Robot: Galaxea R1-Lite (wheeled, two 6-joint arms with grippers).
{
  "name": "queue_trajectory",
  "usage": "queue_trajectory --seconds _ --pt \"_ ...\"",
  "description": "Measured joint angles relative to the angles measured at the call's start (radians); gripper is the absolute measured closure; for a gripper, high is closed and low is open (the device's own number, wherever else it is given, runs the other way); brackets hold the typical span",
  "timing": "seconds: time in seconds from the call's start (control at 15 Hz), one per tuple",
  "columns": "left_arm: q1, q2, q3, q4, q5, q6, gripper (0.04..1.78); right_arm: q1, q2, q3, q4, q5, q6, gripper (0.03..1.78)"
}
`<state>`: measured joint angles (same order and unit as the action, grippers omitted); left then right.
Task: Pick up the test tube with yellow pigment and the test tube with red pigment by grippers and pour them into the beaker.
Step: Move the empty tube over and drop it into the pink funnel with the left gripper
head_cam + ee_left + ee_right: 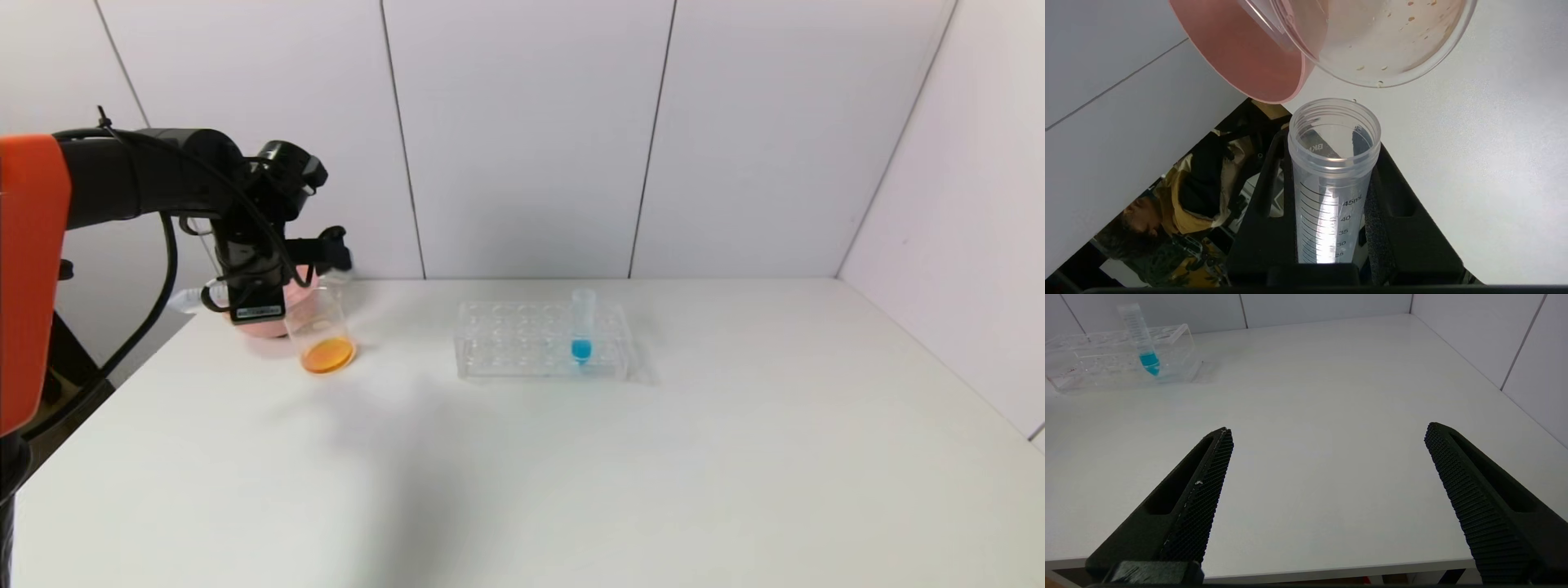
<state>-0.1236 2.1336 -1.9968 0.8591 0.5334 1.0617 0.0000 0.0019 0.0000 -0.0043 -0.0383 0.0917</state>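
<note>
Tube: I see left gripper [1331, 228] fingers clamped on an emptied test tube [1331, 183] beside the beaker [322, 331] (orange liquid inside).
Right gripper [1327, 498]: fingers wide apart over the tabletop [1331, 416].

Your broad white tabletop [735, 457] lies open across its near and right-hand stretches, where the right gripper [1327, 465] hangs with its fingers spread wide. Mid-table, your way is barred by the clear plastic tube rack [543, 340], holding one upright clear tube with blue liquid [581, 327]. At far left the room is tight: the small clear glass beaker with orange liquid [323, 333], the pink bowl [269, 327] just behind it, and the left gripper [1331, 134] clamped on an emptied clear graduated tube [1331, 179] crowd together.
</note>
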Motion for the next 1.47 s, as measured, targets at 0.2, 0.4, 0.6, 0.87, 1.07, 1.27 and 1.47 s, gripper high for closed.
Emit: queue_trajectory --seconds 0.2,0.4,0.6,0.87,1.07,1.27,1.47 --pt "0.036 -0.061 0.017 -0.003 -0.118 -0.119 1.35 0.000 0.000 0.000 0.000 0.000 0.000 0.10" --pt "0.051 -0.122 0.044 -0.017 -0.288 -0.365 1.35 0.000 0.000 0.000 0.000 0.000 0.000 0.10" --pt "0.056 -0.210 0.166 -0.114 -0.371 -0.611 1.35 0.000 0.000 0.000 0.000 0.000 0.000 0.10" --pt "0.070 -0.349 0.455 -0.446 -0.389 -0.813 1.35 0.000 0.000 0.000 0.000 0.000 0.000 0.10" --pt "0.080 -0.439 0.662 -0.715 -0.383 -0.991 1.35 0.000 0.000 0.000 0.000 0.000 0.000 0.10" --pt "0.085 -0.499 0.843 -0.971 -0.336 -1.119 1.35 0.000 0.000 0.000 0.000 0.000 0.000 0.10" --pt "0.085 -0.521 0.998 -1.257 -0.274 -1.177 1.35 0.000 0.000 0.000 0.000 0.000 0.000 0.10"
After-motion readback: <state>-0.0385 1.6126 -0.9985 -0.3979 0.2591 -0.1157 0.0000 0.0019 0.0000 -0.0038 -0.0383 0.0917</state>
